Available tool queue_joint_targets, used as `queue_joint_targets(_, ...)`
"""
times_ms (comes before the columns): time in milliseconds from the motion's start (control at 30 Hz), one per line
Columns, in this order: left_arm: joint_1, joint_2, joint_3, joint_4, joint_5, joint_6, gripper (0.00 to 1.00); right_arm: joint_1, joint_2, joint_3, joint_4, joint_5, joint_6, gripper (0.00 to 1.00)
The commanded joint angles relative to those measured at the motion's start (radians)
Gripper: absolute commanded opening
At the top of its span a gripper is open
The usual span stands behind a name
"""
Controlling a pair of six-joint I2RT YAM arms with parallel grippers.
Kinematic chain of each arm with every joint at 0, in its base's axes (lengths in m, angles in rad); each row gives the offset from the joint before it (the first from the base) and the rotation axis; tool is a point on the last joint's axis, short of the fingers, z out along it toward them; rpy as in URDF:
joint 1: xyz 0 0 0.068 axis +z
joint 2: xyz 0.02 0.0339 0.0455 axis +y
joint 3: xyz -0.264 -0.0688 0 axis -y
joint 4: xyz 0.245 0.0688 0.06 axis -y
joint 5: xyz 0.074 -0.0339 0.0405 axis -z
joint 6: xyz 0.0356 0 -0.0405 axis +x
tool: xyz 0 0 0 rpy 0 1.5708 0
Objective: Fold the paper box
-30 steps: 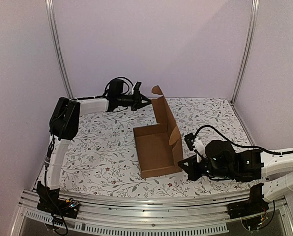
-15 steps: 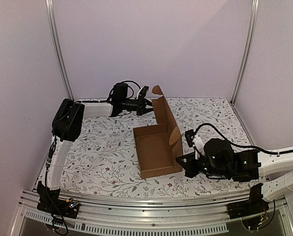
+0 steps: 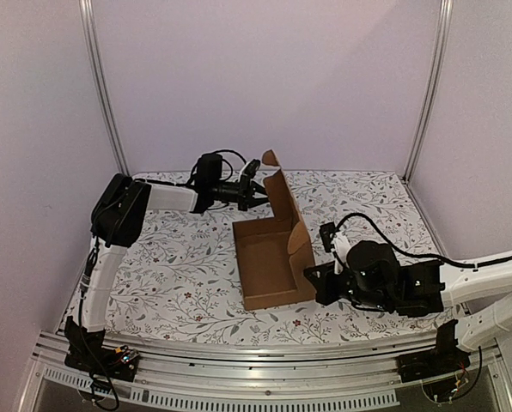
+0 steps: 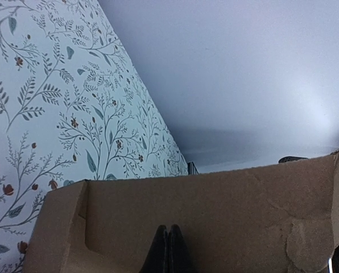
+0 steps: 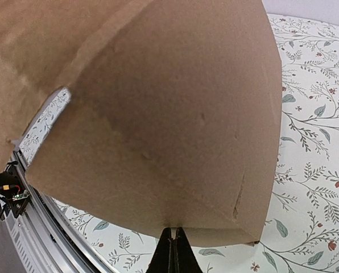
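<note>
Floral table all round, a metal rail along its near edge, and a black cable is looped behind the right gripper. Cardboard is met directly ahead of both sets of tips. The box is found just left of the right gripper and just right of the left gripper. It is set open side up, long axis near to far, with the tall flap stood up on the right gripper's side. Both grippers are closed tight with nothing held, tips up against cardboard. In the right wrist view the frame is mostly filled by the box, its right and lower edges in sight. In the left wrist view only the fingertips are shown, cropped at the bottom.
</note>
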Motion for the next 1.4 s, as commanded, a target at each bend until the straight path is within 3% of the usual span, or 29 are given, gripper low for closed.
queue_joint_targets(0, -0.016, -0.033, -0.03, 0.054, 0.025, -0.014, 0.0, -0.007, 0.03, 0.038, 0.041, 0.059, 0.007, 0.0)
queue_joint_targets(933, -0.016, -0.022, -0.042, 0.097, 0.053, -0.037, 0.0, -0.008, 0.129, 0.035, 0.189, 0.22, 0.134, 0.0)
queue_joint_targets(1367, -0.007, -0.039, -0.086, 0.1, 0.065, -0.024, 0.0, -0.007, 0.219, 0.061, 0.231, 0.178, 0.106, 0.0)
